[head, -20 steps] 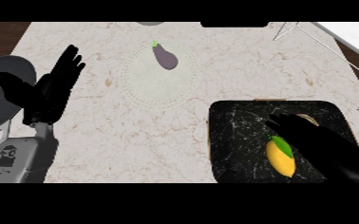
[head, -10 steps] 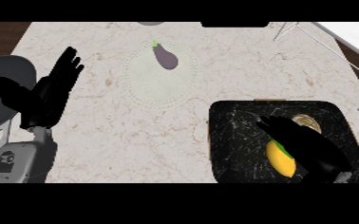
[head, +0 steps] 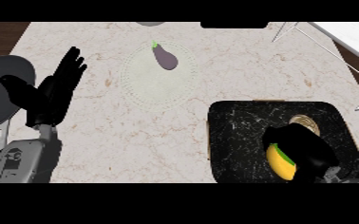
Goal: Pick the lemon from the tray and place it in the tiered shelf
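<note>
the lemon (head: 280,163) is lying inside the black tray (head: 238,142), near the middle of its width and toward the front, and the right hand (head: 303,146) is sitting over it with its fingers curling around the fruit's upper and right side. a small round tan thing (head: 306,122) is lying in the tray just beyond the hand. left of the tray and farther back, a pale placemat has an eggplant (head: 165,57) on it. far left of the tray, the left hand (head: 60,88) is resting with its fingers straight and spread. the wire shelf (head: 308,38) is showing only partly, beyond the tray at the right.
</note>
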Action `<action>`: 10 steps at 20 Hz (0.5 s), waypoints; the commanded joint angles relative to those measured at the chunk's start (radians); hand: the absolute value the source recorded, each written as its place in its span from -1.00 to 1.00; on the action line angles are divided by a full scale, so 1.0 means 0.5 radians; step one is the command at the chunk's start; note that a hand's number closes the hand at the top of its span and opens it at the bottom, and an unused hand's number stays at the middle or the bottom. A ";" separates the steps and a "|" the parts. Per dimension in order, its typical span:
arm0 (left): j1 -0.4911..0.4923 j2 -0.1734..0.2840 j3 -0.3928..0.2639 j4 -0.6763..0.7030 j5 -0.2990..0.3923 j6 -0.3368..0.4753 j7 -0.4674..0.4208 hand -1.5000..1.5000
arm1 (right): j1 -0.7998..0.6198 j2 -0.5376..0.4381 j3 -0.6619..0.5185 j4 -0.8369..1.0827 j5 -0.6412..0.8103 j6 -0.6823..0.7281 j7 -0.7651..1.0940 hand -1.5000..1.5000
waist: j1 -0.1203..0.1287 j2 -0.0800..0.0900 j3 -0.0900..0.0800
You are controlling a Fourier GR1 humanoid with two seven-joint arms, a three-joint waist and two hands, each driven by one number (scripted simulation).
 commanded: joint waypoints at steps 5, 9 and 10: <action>0.054 -0.076 -0.050 -0.080 -0.055 0.021 0.033 0.00 | 0.168 0.201 0.134 0.031 0.158 -0.253 -0.027 1.00 | -0.001 0.011 0.019; -0.030 -0.008 0.043 0.001 -0.008 -0.018 0.055 0.00 | 0.243 0.304 0.216 -0.169 0.201 -0.160 0.115 1.00 | -0.012 0.011 0.018; -0.014 0.001 0.067 0.107 -0.002 -0.062 -0.068 0.00 | 0.260 0.282 0.148 -0.115 0.133 -0.239 0.010 1.00 | -0.018 0.015 0.018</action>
